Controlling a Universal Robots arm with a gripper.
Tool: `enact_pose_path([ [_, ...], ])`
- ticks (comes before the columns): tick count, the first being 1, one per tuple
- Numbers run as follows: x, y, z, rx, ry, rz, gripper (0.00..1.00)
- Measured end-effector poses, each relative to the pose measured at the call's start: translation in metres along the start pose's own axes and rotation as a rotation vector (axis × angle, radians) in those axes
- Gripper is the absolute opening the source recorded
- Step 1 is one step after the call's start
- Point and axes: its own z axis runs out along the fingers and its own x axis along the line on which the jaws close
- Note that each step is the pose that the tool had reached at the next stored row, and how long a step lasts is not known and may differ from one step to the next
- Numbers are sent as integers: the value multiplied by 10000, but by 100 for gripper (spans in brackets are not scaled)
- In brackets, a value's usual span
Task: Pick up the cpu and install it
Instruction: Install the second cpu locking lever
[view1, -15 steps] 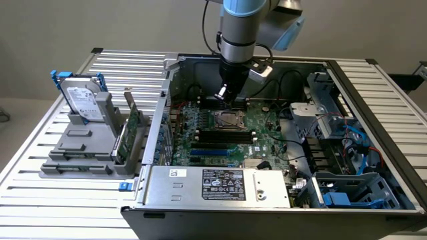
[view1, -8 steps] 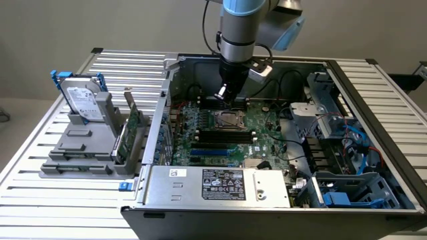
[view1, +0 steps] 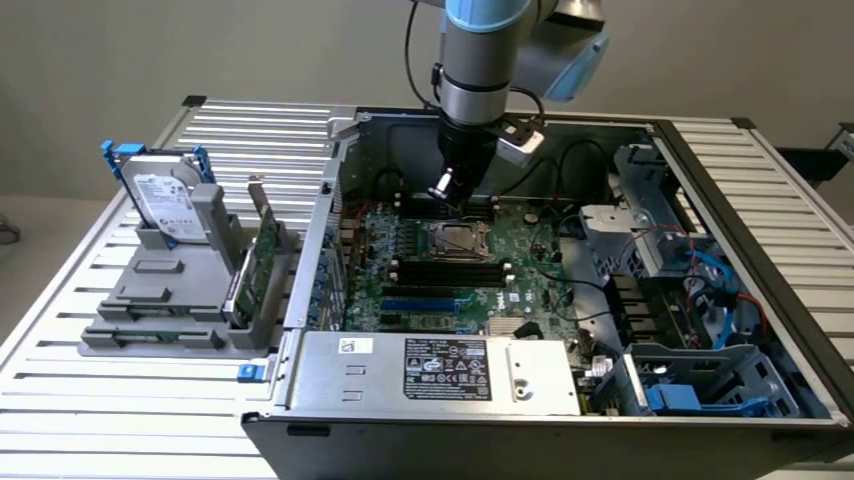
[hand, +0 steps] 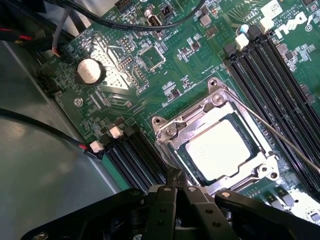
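The gripper (hand: 175, 181) is positioned inside the open computer case (view1: 747, 200), above the motherboard (view1: 454, 285). Its fingers are clenched together to a narrow tip, and nothing is seen to be grasped between them.

The cpu (hand: 221, 150) is seated in the motherboard socket (hand: 172, 127), where its silvery-white top is framed by the metal socket bracket. In the wrist view, the closed fingertips are found just beside the near edge of the socket frame, so the cpu lies directly ahead of the gripper and slightly below it. The chip is square, so no long axis is to be distinguished; its edges are aligned with the socket frame and run parallel to the memory slots (hand: 280, 75) on either side. A thin retention lever (hand: 280, 135) is seen crossing past one corner of the socket.

In the exterior view, the socket (view1: 458, 240) is located just below the gripper (view1: 445, 185), toward the centre of the board. A hard drive (view1: 167, 205) is held upright in a grey holder (view1: 160, 300) on the desk (view1: 80, 400), well apart from the case, toward the exterior view's left.

Whether the fingertips are touching the socket frame cannot be determined, as the contact point is hidden behind the fingers. The socket bracket appears to be closed over the chip's rim, though glare on the metal top makes this uncertain.
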Motion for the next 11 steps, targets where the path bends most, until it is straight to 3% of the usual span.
enact_pose_path([
  [1, 0, 0, 0, -4, 1, 1, 11],
  [3, -63, 13, -73, -137, -169, 8, 11],
  [11, -64, 14, -76, -140, -179, 7, 11],
])
